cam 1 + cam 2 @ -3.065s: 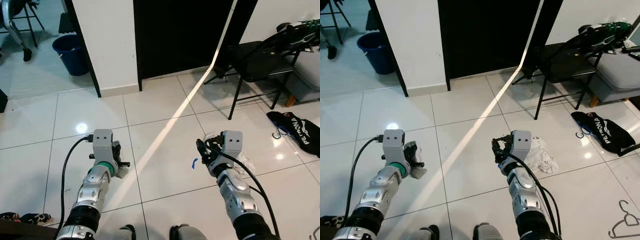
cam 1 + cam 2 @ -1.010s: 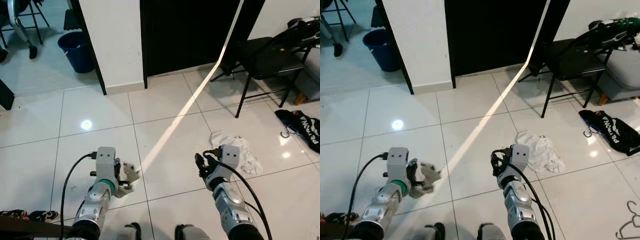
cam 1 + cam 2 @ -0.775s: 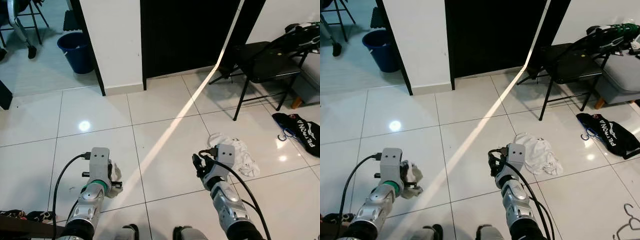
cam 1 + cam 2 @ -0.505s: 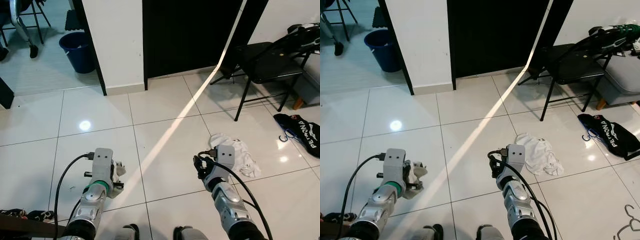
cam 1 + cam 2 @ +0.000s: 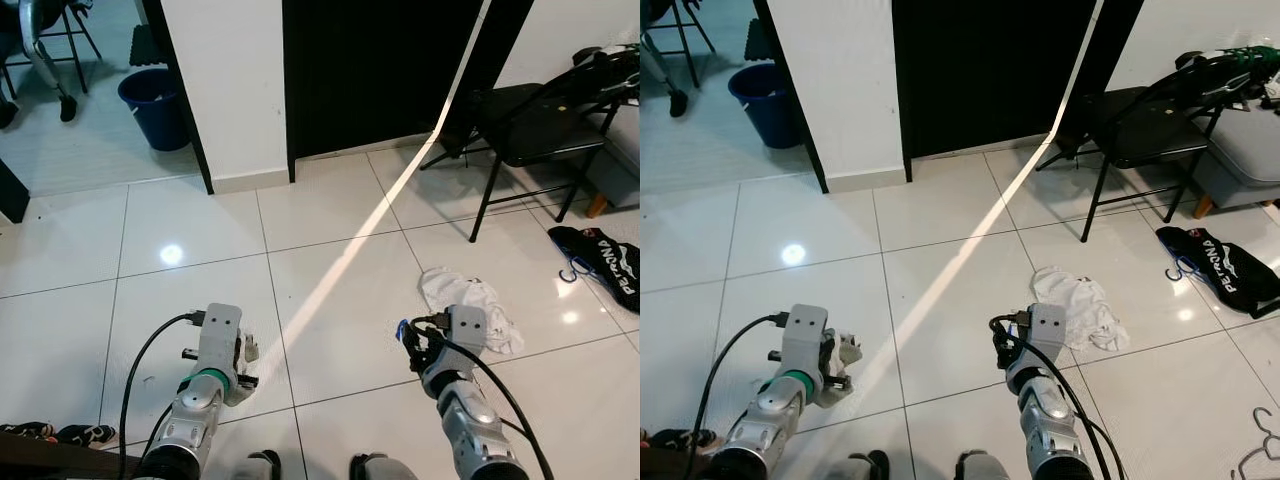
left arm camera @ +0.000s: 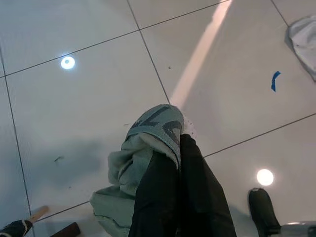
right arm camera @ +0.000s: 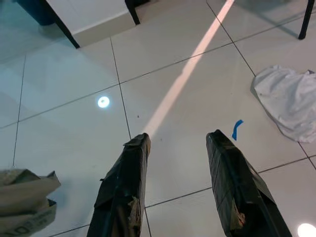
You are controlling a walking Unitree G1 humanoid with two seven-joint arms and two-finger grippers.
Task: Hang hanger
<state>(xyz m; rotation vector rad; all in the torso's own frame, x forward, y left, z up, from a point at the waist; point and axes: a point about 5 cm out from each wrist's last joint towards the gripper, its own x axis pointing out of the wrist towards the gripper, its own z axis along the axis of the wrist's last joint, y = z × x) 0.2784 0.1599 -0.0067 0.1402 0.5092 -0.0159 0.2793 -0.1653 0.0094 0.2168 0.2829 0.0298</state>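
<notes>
A thin wire hanger lies on the white tiles at the far right, near my feet, well away from both grippers. My left gripper is held low over the floor, shut on a crumpled grey-green cloth that wraps its fingers. That cloth also appears in the right wrist view. My right gripper hovers over bare tile, open with nothing between its black fingers. A blue tape mark is just beyond it.
A white garment lies crumpled on the floor just right of the right gripper. Behind it stands a black folding chair, with a black garment on a blue hanger to the right. Ahead are a dark doorway, a white wall corner and a blue bucket.
The view has shifted slightly as I move. Both arms sit a little further right and lower in the picture. The left gripper still holds the cloth; the right stays open.
</notes>
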